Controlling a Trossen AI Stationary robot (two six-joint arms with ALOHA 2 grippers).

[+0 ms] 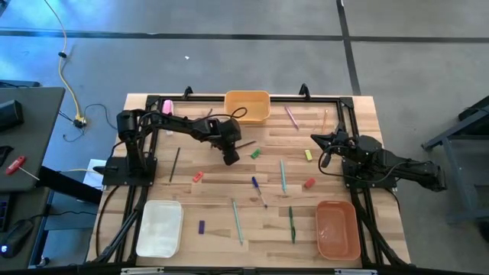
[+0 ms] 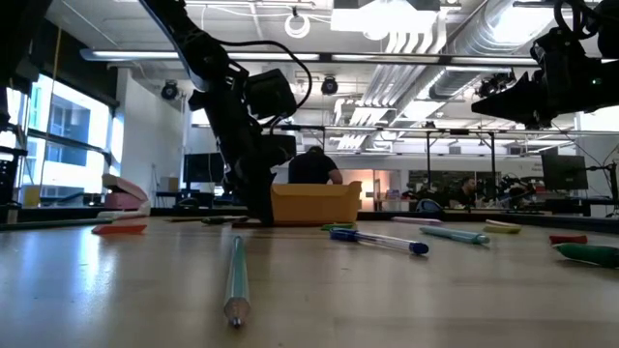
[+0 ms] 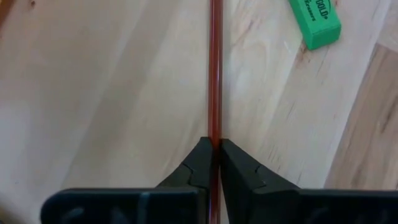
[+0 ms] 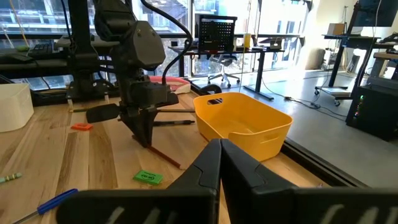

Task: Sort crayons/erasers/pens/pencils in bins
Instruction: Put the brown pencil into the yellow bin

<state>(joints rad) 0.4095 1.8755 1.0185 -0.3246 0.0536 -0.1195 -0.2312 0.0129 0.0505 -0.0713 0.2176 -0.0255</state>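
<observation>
Pinched at the tip of the left tool (image 3: 214, 144): a reddish-brown pencil (image 3: 215, 74), running straight out from between the two dark fingers, which are pressed onto it from either side. Flat against the pale wooden worktop (image 3: 112, 93), as far as the wrist view shows. Just off to one side of the pencil, not touching: a green eraser (image 3: 316, 22).

From above, left tool (image 1: 231, 156) pointed down near the middle of the worktop, a little toward the far edge, with the yellow-orange bin (image 1: 247, 95) beyond it at that edge. Near the left tool on its left: a dark pencil (image 1: 175, 164) and a red eraser (image 1: 198, 176).

Right tool (image 1: 315, 139) over the right part of the worktop, fingers pressed together on nothing, close to a yellow eraser (image 1: 309, 155).

Scattered across the middle and front: a blue pen (image 1: 258, 189), two teal pens (image 1: 283, 176) (image 1: 238, 220), a green pen (image 1: 291, 224), a second red eraser (image 1: 309, 182), a purple eraser (image 1: 202, 227). Near the far edge, right of the yellow-orange bin: a pink pen (image 1: 291, 117).

White bin (image 1: 159, 203) at the front left, salmon bin (image 1: 338, 204) at the front right. Pink bar (image 1: 167, 106) at the far left corner.
</observation>
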